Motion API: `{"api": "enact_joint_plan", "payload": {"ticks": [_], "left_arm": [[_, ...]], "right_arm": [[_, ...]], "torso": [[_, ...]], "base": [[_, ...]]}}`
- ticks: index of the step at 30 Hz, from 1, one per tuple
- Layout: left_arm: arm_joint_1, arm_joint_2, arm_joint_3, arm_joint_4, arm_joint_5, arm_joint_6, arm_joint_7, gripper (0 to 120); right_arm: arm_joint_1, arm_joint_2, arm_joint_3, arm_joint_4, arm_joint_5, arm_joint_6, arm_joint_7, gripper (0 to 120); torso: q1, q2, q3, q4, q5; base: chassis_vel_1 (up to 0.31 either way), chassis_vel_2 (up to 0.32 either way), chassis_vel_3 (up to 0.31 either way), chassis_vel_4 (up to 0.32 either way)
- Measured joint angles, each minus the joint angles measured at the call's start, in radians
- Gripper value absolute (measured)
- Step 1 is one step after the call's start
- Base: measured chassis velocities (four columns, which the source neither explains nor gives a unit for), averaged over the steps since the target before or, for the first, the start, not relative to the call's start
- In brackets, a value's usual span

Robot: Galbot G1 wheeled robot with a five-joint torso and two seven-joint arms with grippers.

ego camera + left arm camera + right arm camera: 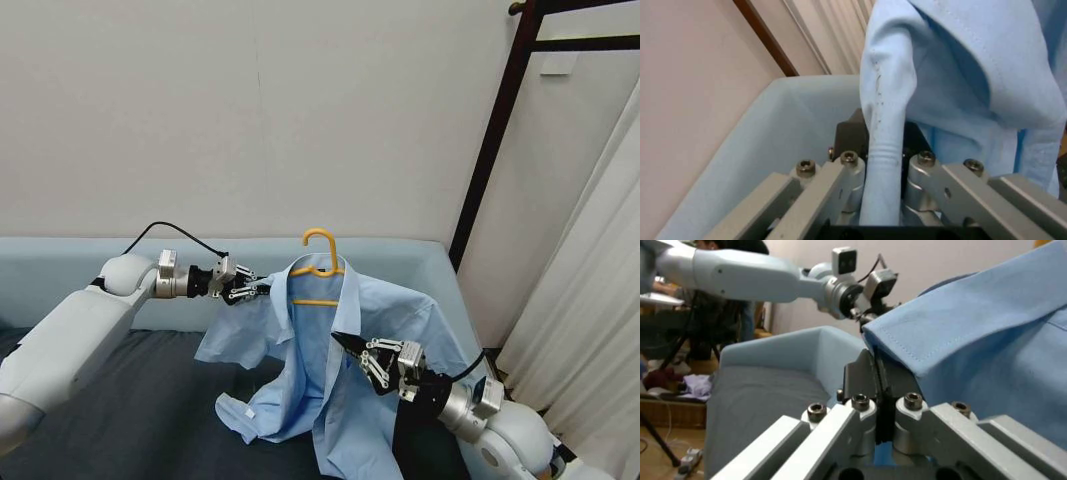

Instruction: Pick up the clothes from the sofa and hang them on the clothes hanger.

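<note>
Shirt [375, 330] on hanger [320, 250] above your sofa [90, 262]: left gripper [252, 291] pinches its shoulder, right gripper [347, 347] pinches its front edge.

The shirt [372, 325] hides both hanger [318, 301] ends, and the rack [490, 150] is cropped.

The head camera looks forward and down over the sofa [80, 255] and shirt [385, 320]. Wrist cameras sit close behind the left tool [881, 150] and right tool [877, 385], both facing the shirt. The right one also sees the left tool.
</note>
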Motion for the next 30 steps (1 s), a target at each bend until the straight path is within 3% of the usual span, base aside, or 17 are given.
{"api": "enact_joint_plan", "payload": {"ticks": [13,18,22,27,30], "left_arm": [[0.003,0.020,-0.001,-0.039,-0.025,0.009,0.006,5],[-0.021,0.032,0.000,-0.051,-0.058,0.007,0.016,5],[-0.044,0.043,0.005,-0.058,-0.057,0.004,0.035,5],[-0.077,0.048,0.014,-0.025,-0.024,-0.022,0.047,5],[-0.096,0.050,0.024,-0.013,-0.035,-0.026,0.047,5]], "right_arm": [[-0.004,-0.011,0.010,-0.055,-0.085,0.001,-0.007,0],[-0.022,-0.015,0.004,-0.099,-0.178,0.021,0.062,19],[-0.072,-0.040,0.017,-0.055,-0.182,0.021,0.095,34],[-0.120,-0.082,0.053,0.049,-0.089,0.026,0.069,49],[-0.147,-0.136,0.153,0.148,0.135,-0.016,-0.043,64]], "torso": [[0.000,0.000,0.000,0.0001,0.0000],[0.000,0.000,0.000,0.0001,0.0003],[0.000,0.000,0.000,-0.0001,0.0001],[0.000,0.000,0.000,-0.0002,-0.0001],[0.000,0.000,0.000,0.0004,0.0000]], "base": [[0.000,0.000,0.000,0.000],[0.000,0.000,0.000,0.000],[0.000,0.000,0.000,0.000],[0.000,0.000,0.000,0.000],[0.000,0.000,0.000,0.000]]}}
